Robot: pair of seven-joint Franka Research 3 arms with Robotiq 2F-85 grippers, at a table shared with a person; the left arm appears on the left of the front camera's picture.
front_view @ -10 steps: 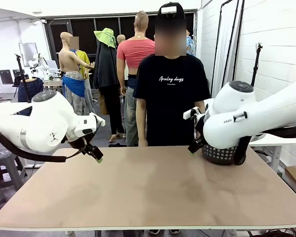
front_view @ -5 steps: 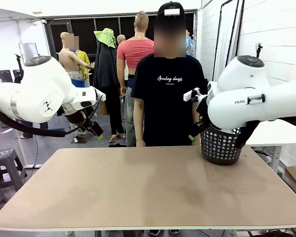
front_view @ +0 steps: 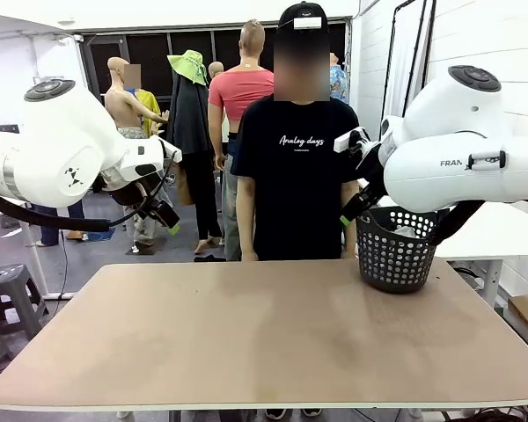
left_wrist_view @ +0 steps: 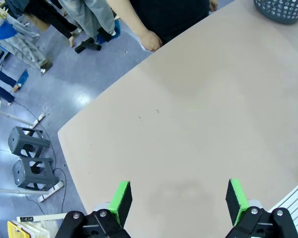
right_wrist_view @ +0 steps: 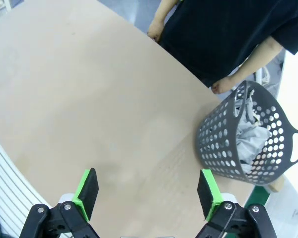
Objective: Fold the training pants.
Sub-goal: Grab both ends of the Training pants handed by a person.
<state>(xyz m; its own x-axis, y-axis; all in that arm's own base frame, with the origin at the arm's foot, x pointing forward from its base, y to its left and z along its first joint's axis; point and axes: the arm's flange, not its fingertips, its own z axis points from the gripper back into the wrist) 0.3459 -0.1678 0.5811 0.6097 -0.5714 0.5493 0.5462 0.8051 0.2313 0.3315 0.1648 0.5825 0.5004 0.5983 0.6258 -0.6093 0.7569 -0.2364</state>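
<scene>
Light grey fabric, likely the training pants (right_wrist_view: 249,137), lies bunched inside a dark grey perforated basket (right_wrist_view: 241,141); I make out no waistband or drawstring. The basket (front_view: 394,255) stands at the table's far right, a pale bit of cloth (front_view: 407,231) showing above its rim. My left gripper (front_view: 171,225) hangs high above the table's far left edge; in the left wrist view it (left_wrist_view: 179,201) is open and holds nothing. My right gripper (front_view: 346,217) hovers just left of the basket, and in the right wrist view it (right_wrist_view: 148,193) is open with nothing between its fingers.
A person in a black T-shirt (front_view: 299,167) stands at the far edge of the tan table (front_view: 264,334), one hand (right_wrist_view: 221,87) close to the basket, the other hand (left_wrist_view: 150,39) at the table edge. Grey stools (left_wrist_view: 32,158) stand on the floor to the left.
Both arms have risen and drawn back from the table. The right arm covers less of the basket, but still hides part of its rim.
</scene>
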